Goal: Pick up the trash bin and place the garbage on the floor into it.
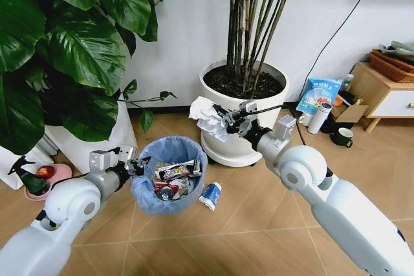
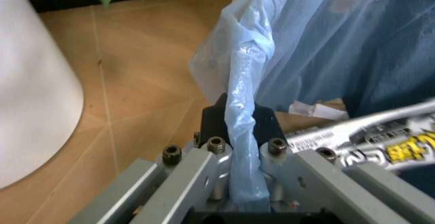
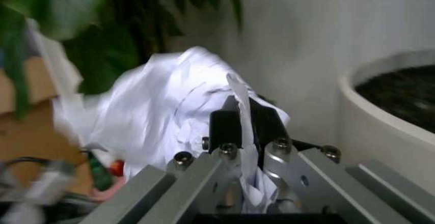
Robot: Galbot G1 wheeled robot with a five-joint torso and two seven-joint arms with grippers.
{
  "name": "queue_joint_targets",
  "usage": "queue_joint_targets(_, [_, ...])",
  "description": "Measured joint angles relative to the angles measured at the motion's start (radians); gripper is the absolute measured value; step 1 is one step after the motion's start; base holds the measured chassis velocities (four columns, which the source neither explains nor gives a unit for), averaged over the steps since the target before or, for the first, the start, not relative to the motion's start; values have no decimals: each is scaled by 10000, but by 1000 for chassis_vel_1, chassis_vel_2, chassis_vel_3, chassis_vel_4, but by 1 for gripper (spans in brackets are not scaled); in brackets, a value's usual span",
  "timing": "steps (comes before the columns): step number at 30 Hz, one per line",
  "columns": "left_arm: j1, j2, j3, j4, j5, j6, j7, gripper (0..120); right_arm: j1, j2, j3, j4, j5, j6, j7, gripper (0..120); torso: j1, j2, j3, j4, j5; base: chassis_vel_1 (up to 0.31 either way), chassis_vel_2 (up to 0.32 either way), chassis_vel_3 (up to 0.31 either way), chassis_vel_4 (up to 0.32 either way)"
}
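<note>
Landmark: the white plant pot [image 1: 242, 117], standing against the wall, is taken as the reference.
Trash bin: the trash bin [image 1: 169, 176], lined with a light blue bag, is seen just left of the pot and in front of it, with wrappers and a crushed can inside.
Left gripper: the left gripper [image 1: 138, 165] is closed on the bag-covered rim of the bin, on the side away from the pot; in the left wrist view a fold of blue plastic [image 2: 243, 132] is pinched between the dark fingertips [image 2: 216, 122].
Right gripper: the right gripper [image 1: 226, 119] is clamped on a crumpled white paper wad [image 1: 207, 117], held in front of the pot's near-left rim, above the bin's far edge.
Garbage left: a crushed blue-white can [image 1: 210, 196] is lying on the floor [image 1: 259, 224], just right of the bin and in front of the pot.
</note>
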Motion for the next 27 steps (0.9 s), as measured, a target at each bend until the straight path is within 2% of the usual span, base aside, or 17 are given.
queue_joint_targets(1, [0,0,0,0,0,0,0,0,0,0,0,0,0,0,0,0,0,0,0,0,0,0,0,0,0])
queue_joint_targets(2, [-227,-26,212,134,-35,0,-43,0,220,51,-281,102,145,-40,92,0,1,-1,3,1,25,0,0,0,0])
queue_joint_targets(5, [-435,-82,391,244,-67,0,-70,0,443,85,-436,197,267,-151,108,0,1,0,3,2,11,0,0,0,0])
queue_joint_targets(18, [-1219,-250,828,588,-248,0,-148,0,440,-17,-1274,47,246,-390,-175,0,1,0,2,2,15,0,0,0,0])
queue_joint_targets(20, [-1336,-284,880,615,-287,0,-169,0,408,-22,-1442,-18,74,-443,-203,8,1,0,2,1,15,0,0,0,0])
queue_joint_targets(22, [-1365,-290,893,619,-298,0,-174,0,404,-17,-1505,-60,-6,-443,-206,11,1,0,2,1,15,0,0,0,0])
queue_joint_targets(23, [-1385,-295,901,622,-303,-1,-178,0,406,0,-1574,-118,-98,-443,-206,19,1,0,2,1,15,0,0,0,0])
queue_joint_targets(25, [-1386,-296,902,623,-304,-1,-177,0,418,19,-1611,-149,-130,-443,-207,23,1,0,2,1,16,0,0,0,0])
queue_joint_targets(27, [-1373,-300,896,623,-303,-1,-176,0,457,49,-1660,-177,-152,-441,-202,33,1,0,2,1,15,0,0,0,0])
